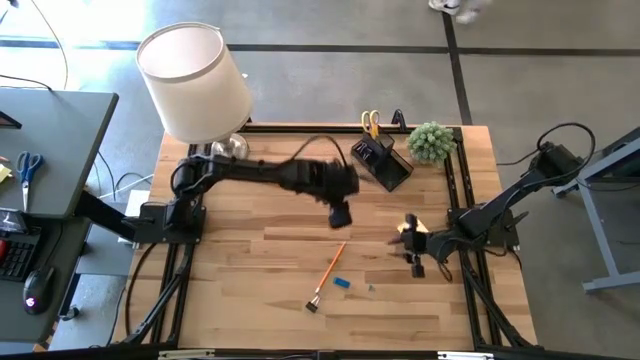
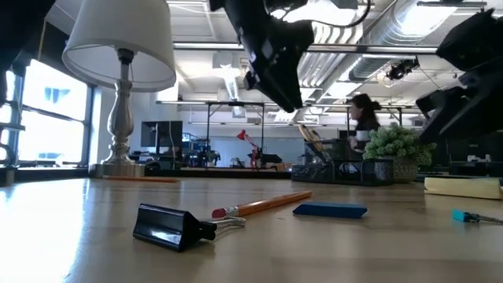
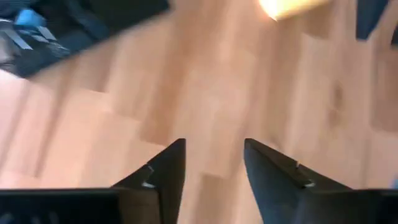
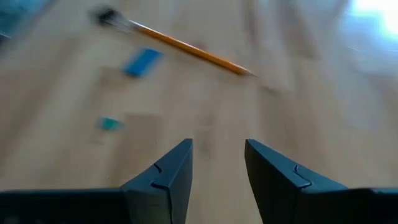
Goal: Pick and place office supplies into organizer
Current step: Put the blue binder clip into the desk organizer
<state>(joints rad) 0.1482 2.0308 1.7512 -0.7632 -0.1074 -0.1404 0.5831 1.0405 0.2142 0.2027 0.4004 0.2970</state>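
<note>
The wooden tabletop (image 1: 250,290) is being occupied at its far left corner by a white-shaded lamp (image 1: 193,82), the largest thing standing on it. The left arm is being stretched from the left edge across the middle, and the left claw (image 1: 340,215) is being held above bare wood, just short of the organizer; in its wrist view its fingers (image 3: 163,171) are being shown parted with nothing between them, so it is released. The right arm is being reached in from the right edge, and the right claw (image 1: 416,262) is being held low over the wood near the right rail, its fingers (image 4: 168,174) likewise being kept apart and empty. The black organizer (image 1: 382,163) is being seen at the far edge, beside a small green plant (image 1: 431,141), with yellow-handled scissors (image 1: 371,122) standing upright at its back. A yellow sticky-note pad (image 1: 405,229) is lying close to the right claw. An orange pencil (image 1: 331,264) is lying slantwise on the near middle of the tabletop, with a black clip (image 1: 312,306) at its lower end. A blue eraser (image 1: 341,283) is lying just beside the pencil, and a tiny teal item (image 2: 470,216) is lying a little to the right of it.
</note>
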